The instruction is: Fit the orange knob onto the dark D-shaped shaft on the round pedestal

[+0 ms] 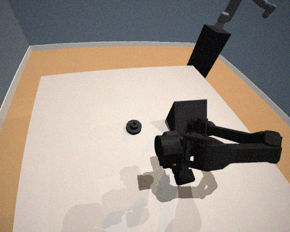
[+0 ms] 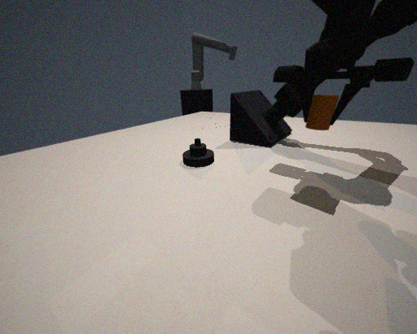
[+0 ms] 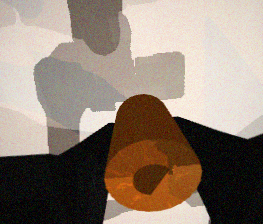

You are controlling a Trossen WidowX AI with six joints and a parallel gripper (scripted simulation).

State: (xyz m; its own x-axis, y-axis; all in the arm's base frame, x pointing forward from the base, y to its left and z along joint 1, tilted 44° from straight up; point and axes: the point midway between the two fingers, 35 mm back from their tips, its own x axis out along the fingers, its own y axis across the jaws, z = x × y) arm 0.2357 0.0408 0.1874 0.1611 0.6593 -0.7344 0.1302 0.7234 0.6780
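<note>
The orange knob (image 2: 322, 112) (image 3: 143, 125) is held in the air above the white table, slightly tilted in the exterior view. Only a sliver of the knob (image 1: 173, 164) shows in the top view. My gripper (image 2: 321, 116) (image 3: 143, 125) is shut on it, one finger on each side. The wrist view shows its end face with a dark D-shaped hole, the flat side at the lower right. The round black pedestal (image 1: 133, 130) (image 2: 198, 159) stands away from the gripper, to its left in the top and exterior views. Its thin shaft (image 2: 197, 141) points up; its flat side cannot be made out.
A dark wedge-shaped block (image 1: 190, 113) (image 2: 251, 118) stands by the arm's base, to the right of the pedestal. The white table (image 1: 84, 113) (image 2: 108, 212) carries the arm's shadows. A black column (image 1: 208, 51) (image 2: 196, 102) with a grey arm stands beyond the table.
</note>
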